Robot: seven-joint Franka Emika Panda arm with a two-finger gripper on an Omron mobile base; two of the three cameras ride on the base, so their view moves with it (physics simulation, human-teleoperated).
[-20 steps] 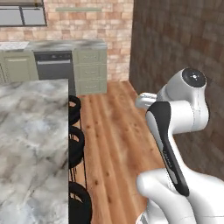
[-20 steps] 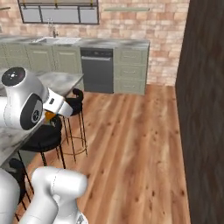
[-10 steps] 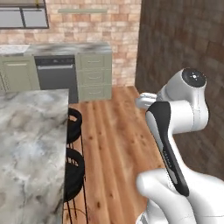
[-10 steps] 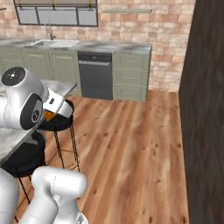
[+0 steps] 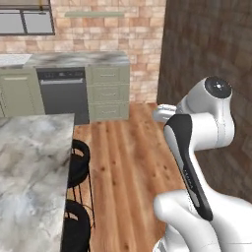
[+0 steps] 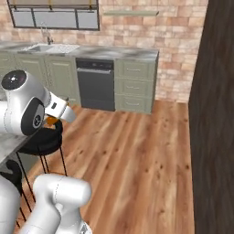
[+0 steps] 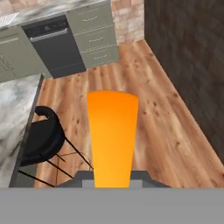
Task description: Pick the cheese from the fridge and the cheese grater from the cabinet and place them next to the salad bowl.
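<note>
The cheese [image 7: 113,131], an orange wedge, juts up from the bottom of the hand view, and my gripper [image 7: 112,176] is shut on its lower end. From the right base camera a sliver of the cheese [image 6: 50,121] peeks out under the white hand, where the gripper [image 6: 54,119] hangs over a black stool beside the island. The hand points across the wooden floor toward the far counter. The fridge, the cheese grater, the cabinet and the salad bowl are out of view.
A marble island [image 5: 29,167] with black stools [image 5: 78,157] stands on the left. At the back, a dark dishwasher [image 6: 95,84] and sage drawer cabinets [image 6: 135,87] run under a marble counter. A dark wall [image 6: 215,114] closes the right side. Wooden floor [image 6: 137,155] lies open between.
The whole scene has shifted in both base views, so the base has moved; the island has slid left and down. The arm holds its pose with the cheese still gripped.
</note>
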